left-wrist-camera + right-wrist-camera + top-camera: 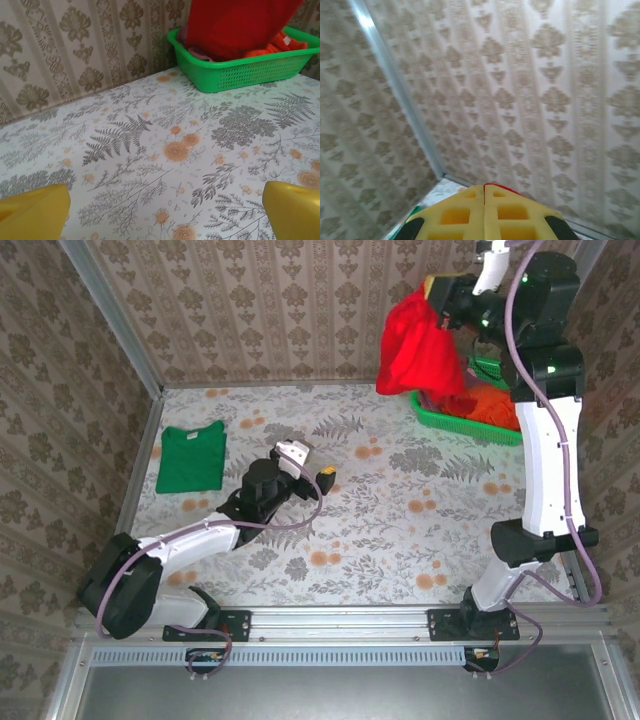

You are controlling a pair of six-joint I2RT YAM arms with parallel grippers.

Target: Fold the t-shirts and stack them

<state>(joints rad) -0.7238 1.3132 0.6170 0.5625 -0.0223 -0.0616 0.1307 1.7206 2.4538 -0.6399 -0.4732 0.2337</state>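
Red t-shirt [415,345]: bunched and hanging in the upper right of the top view, clear of the table [400,520], directly over the near-left end of the green mesh basket [470,425]. Pinched at its top by the right gripper [432,290]; in the right wrist view, yellow fingers [455,215] pressed flat together, with a sliver of red cloth showing at their tips. Seen again at the top right of the left wrist view [235,25], draping down into the basket [250,75] beside crumpled orange cloth [272,47].

Green t-shirt [190,460]: folded into a neat rectangle, lying flat at the left edge of the top view, near the left wall.

Left gripper [312,465]: low over the middle of the table, spread wide, holding nothing; yellow fingers [35,212] far apart at the bottom corners of the left wrist view, with bare floral tabletop between them.
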